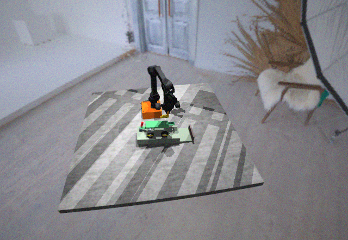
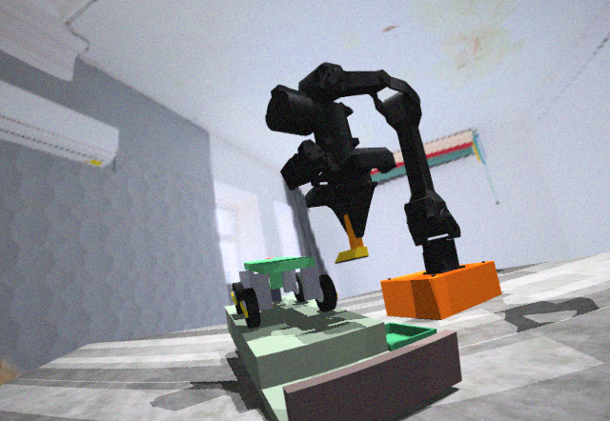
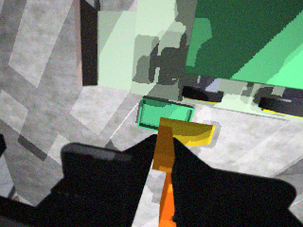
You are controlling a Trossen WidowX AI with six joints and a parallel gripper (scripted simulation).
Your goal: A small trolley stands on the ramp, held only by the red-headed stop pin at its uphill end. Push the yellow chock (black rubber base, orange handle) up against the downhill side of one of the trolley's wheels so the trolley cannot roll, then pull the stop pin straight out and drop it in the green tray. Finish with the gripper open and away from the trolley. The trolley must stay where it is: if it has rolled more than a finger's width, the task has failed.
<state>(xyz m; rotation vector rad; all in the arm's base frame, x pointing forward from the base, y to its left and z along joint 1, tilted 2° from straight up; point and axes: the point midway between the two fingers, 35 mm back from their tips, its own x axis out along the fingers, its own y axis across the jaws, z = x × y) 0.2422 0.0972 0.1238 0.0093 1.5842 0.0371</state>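
Note:
My gripper (image 1: 168, 112) (image 2: 353, 228) (image 3: 163, 139) is shut on the orange handle of the yellow chock (image 1: 164, 116) (image 2: 353, 254) (image 3: 196, 133). The chock hangs in the air on the arm's side of the ramp (image 1: 157, 142) (image 2: 320, 357), near the downhill end of the trolley. The green trolley (image 1: 155, 124) (image 2: 278, 263) (image 3: 256, 38) stands on the ramp with its black wheels on the surface. The red-headed stop pin (image 1: 142, 124) stands at its uphill end. The green tray (image 2: 397, 342) (image 3: 163, 113) lies beside the ramp; in the wrist view it appears just beyond the chock. The chock's underside is hidden in the wrist view.
A dark reddish end board (image 1: 191, 133) (image 2: 374, 382) (image 3: 88, 47) stands across the ramp's low end. The orange arm base (image 1: 151, 113) (image 2: 462, 289) is on the tray side of the ramp. The trolley's green deck overhangs the ramp near the chock.

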